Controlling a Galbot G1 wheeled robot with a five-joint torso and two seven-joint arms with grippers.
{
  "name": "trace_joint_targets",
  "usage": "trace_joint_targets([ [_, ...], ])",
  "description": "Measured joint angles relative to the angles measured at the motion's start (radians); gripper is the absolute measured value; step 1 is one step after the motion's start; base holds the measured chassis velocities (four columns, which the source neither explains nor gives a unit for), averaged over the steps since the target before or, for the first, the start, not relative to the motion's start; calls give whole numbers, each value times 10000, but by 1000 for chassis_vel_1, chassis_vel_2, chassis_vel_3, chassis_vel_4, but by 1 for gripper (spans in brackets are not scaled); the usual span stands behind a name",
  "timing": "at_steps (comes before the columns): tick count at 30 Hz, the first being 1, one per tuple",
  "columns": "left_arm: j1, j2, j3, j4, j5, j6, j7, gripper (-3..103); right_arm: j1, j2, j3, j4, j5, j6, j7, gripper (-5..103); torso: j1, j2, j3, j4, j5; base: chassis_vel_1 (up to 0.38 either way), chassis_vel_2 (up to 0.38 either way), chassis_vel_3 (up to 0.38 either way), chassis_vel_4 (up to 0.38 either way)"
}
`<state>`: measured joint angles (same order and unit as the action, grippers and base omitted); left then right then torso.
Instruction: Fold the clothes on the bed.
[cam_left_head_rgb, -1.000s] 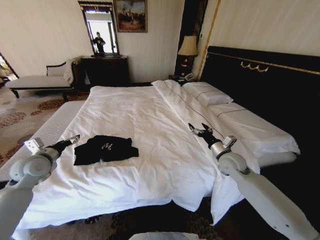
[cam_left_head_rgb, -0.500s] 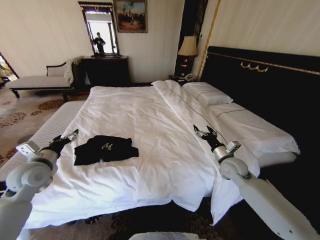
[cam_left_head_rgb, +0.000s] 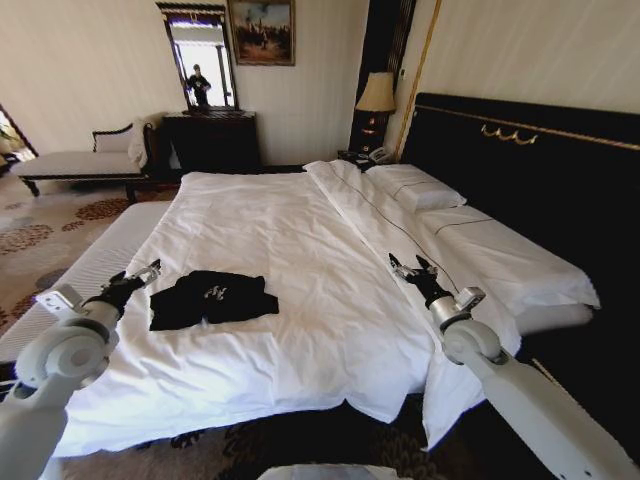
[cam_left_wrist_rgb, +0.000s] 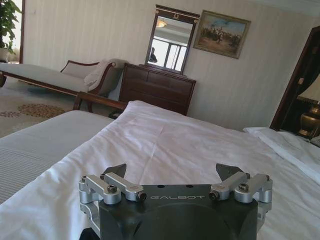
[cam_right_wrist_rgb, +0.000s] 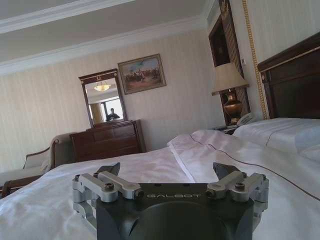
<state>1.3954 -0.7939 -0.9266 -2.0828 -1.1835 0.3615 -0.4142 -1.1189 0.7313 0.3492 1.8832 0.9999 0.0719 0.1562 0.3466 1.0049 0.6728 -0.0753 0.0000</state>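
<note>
Lying folded into a compact dark bundle on the near left part of the white duvet: the black T-shirt (cam_left_head_rgb: 213, 298), small white lettering facing up, one sleeve end trailing toward the robot's left. Resting flat on the bed (cam_left_head_rgb: 300, 230), touching nothing but the bedding, well short of the pillows (cam_left_head_rgb: 418, 188) stacked at the far right by the tall dark headboard (cam_left_head_rgb: 530, 170).

Hovering just beside the shirt's left edge, apart from it: the left gripper (cam_left_head_rgb: 139, 276), fingers spread and holding nothing, pointing across the duvet toward the far wall. Showing the same spread in the left wrist view: left gripper (cam_left_wrist_rgb: 173, 172) with both dark fingertips (cam_left_wrist_rgb: 116, 170) standing wide over plain white cover.

Hanging over the right half of the bed, well apart from the shirt: the right gripper (cam_left_head_rgb: 408, 266), fingers likewise parted and empty, above the turned-down sheet with its thin dark piping. Confirming in the right wrist view: right gripper (cam_right_wrist_rgb: 167, 171), fingertips (cam_right_wrist_rgb: 111, 168) held apart, aimed along the bed.

Standing beyond the bed: a brass table lamp (cam_left_head_rgb: 376, 100) beside the headboard, a dark wooden dresser (cam_left_head_rgb: 210, 140) under a framed mirror (cam_left_head_rgb: 201, 60), a painting (cam_left_head_rgb: 261, 30) to its right, and a pale chaise longue (cam_left_head_rgb: 80, 160) on the patterned carpet (cam_left_head_rgb: 40, 220) at the left.
</note>
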Motion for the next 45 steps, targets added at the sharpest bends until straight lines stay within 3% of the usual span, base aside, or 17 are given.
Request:
trace_joint_targets([
  [13,-21,20,25,69,36,-20,29,100,-58,59,-6,-9,-15,-64,80,100,1,0,1,-1,2,39,24,-32,-37],
  [32,-35,-41,80,131,158,-60,55,100,23,180,-208,-211,-187,14,93,100,0,0,1,7,-11,219,194,-194,-203],
  [39,-31,-1,64,123,159,-70,69,100,93,197,-278,-365,-102,230,8,100,2,-1,2,-15,11,-12,-19,12,4],
  [45,-15,53,13,117,156,-76,72,100,179,193,-365,-477,-71,370,-8,100,3,0,2,3,-2,-44,-23,16,-1],
])
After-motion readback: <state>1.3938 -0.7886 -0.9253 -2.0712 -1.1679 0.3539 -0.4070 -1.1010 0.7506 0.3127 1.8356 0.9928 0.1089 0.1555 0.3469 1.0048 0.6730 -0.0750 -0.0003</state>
